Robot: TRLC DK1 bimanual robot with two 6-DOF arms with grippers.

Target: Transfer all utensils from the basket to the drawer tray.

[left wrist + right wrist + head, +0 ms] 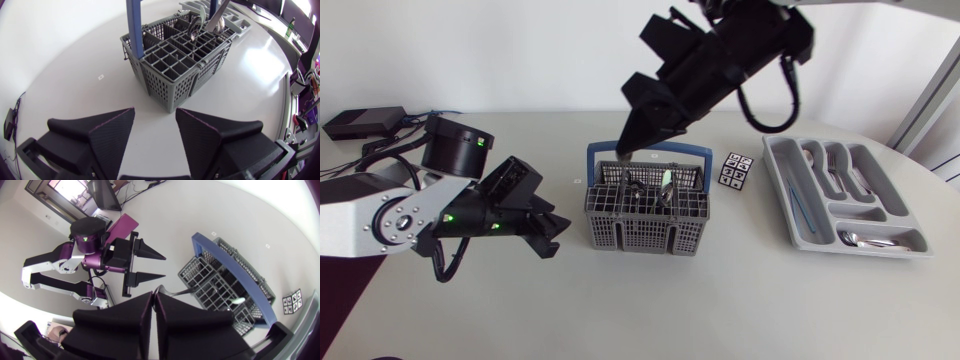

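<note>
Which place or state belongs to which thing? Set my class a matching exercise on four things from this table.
Things
1. basket
2. drawer tray
3. left gripper
4. right gripper

Places or states
a. raised over the basket
b. open, low beside the basket, pointing at it
c. mid-table, utensils standing in it
d. on the right arm's side of the table, forks lying in it

Pairs: 1-c, 2-d, 3-b, 4-a
</note>
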